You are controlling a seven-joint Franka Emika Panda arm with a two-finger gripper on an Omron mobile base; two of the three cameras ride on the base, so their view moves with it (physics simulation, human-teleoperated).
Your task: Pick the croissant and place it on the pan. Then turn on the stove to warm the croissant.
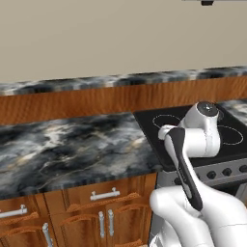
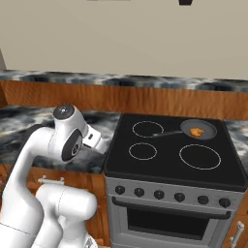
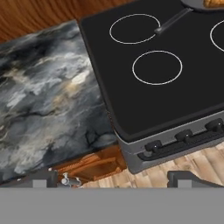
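The croissant, a small golden lump, lies in the dark grey pan on the back right burner of the stove. The pan's thin handle points left toward the back left ring. In the hand view the pan's handle and a sliver of the croissant show at the top right. Round black knobs line the steel front. My gripper is open with nothing between its fingers, hanging above the counter's front edge just left of the stove's front left corner.
A dark marble counter runs left of the stove, over wooden cabinets with metal handles. A wooden backsplash with a marble ledge runs behind. My own white arm covers part of the cooktop in the left base view.
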